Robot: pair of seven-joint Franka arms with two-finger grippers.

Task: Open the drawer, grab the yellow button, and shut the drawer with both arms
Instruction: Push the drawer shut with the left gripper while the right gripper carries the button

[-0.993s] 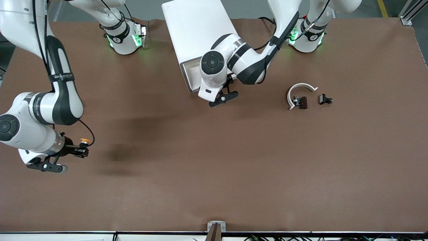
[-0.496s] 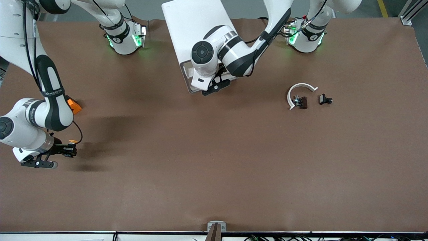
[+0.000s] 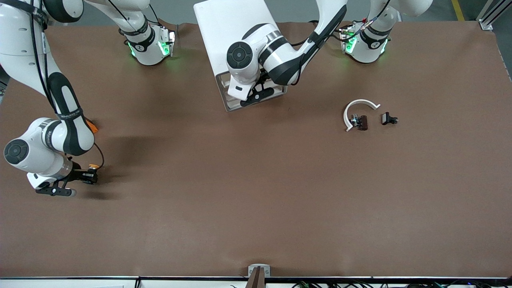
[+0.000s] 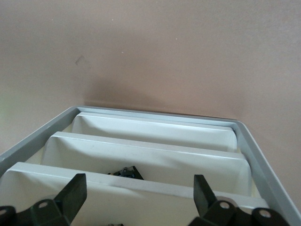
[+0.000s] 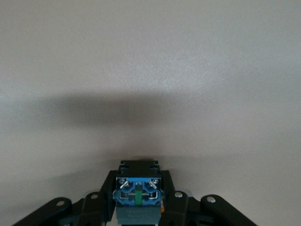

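Two risks for you: the right gripper (image 3: 89,176), clamping the orange-capped black-and-blue button (image 3: 93,167) low over the table's right-arm end, may drop it; the left gripper (image 4: 141,200), jaws spread at the white cabinet's cream-fronted top drawer (image 4: 141,186), may skew it shut

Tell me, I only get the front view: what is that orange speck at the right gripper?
Observer: That is the button, clamped in the right gripper. The right wrist view shows its blue end with two screws.
Visitor: Is the left gripper gripping the cabinet?
Observer: No. In the left wrist view the left gripper is open, with its fingers spread apart over the nearest white slat.
Visitor: Is there anything inside?
Observer: A small black piece shows in the gap between two slats.
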